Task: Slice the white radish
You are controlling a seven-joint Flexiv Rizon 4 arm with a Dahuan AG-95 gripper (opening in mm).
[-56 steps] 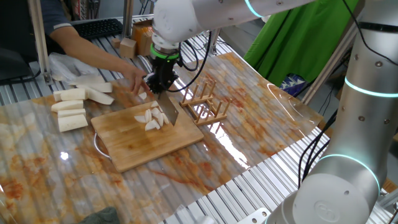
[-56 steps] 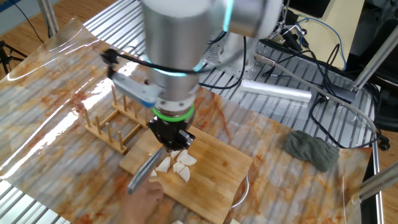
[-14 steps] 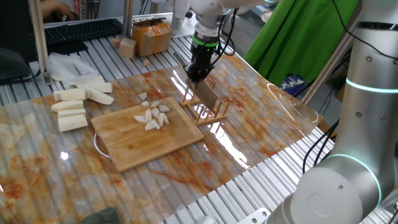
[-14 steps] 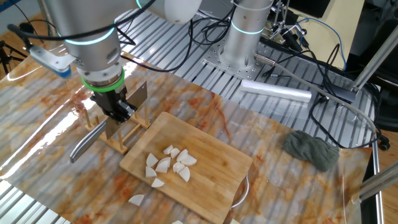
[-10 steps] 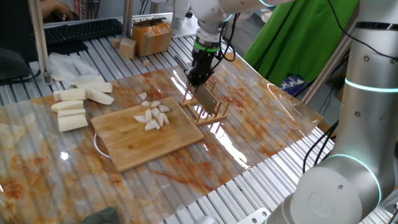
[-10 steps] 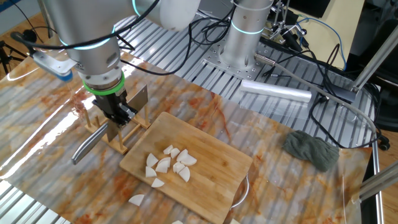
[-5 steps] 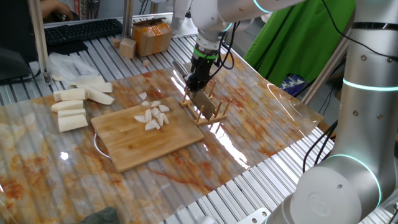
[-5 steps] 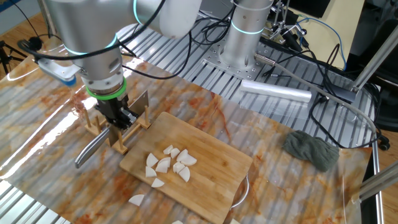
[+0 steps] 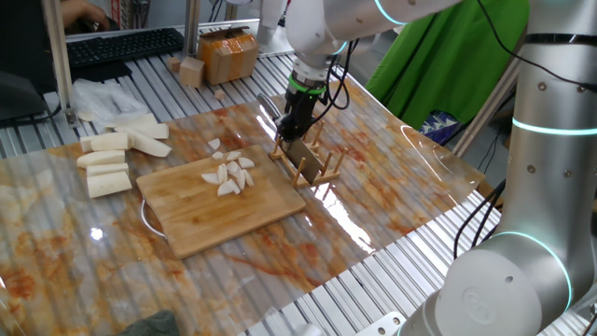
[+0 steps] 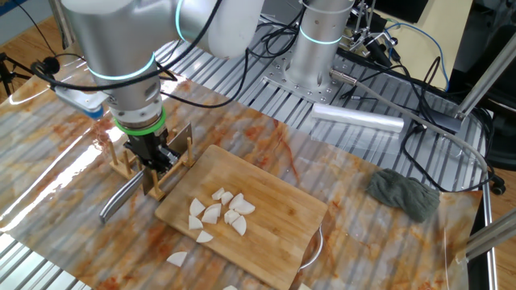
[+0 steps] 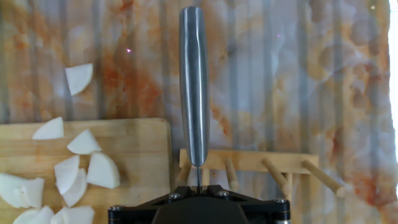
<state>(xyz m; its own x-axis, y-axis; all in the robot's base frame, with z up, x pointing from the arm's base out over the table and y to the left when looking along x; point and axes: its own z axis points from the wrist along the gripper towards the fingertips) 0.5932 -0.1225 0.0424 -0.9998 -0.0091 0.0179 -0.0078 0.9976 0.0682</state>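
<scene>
The tool [image 10: 156, 157] points straight down over the wooden rack [image 9: 311, 166], closed on the knife [image 10: 127, 195], whose blade stands between the rack's pegs while its grey metal handle sticks out low over the counter [image 9: 392, 191]. In the hand view the handle [image 11: 193, 87] runs straight up the picture from the tool's black body, and the rack's base bar and pegs [image 11: 273, 168] lie across the lower part. The white radish [image 9: 230, 174] lies as a small heap of thin pale slices on the wooden cutting board [image 9: 219, 207], near the board's edge that faces the rack; one slice lies off the board on the counter just beside it. In the other fixed view the slices [image 10: 219, 213] are spread over the middle of the board [image 10: 282, 217], with one more slice on the counter at its near edge. Longer white radish sticks [image 9: 110, 159] lie in a group on the counter close to the board, beside a translucent plastic bag [image 9: 98, 97]. A grey cloth [image 10: 403, 193] lies on the counter beyond the far end of the board.
</scene>
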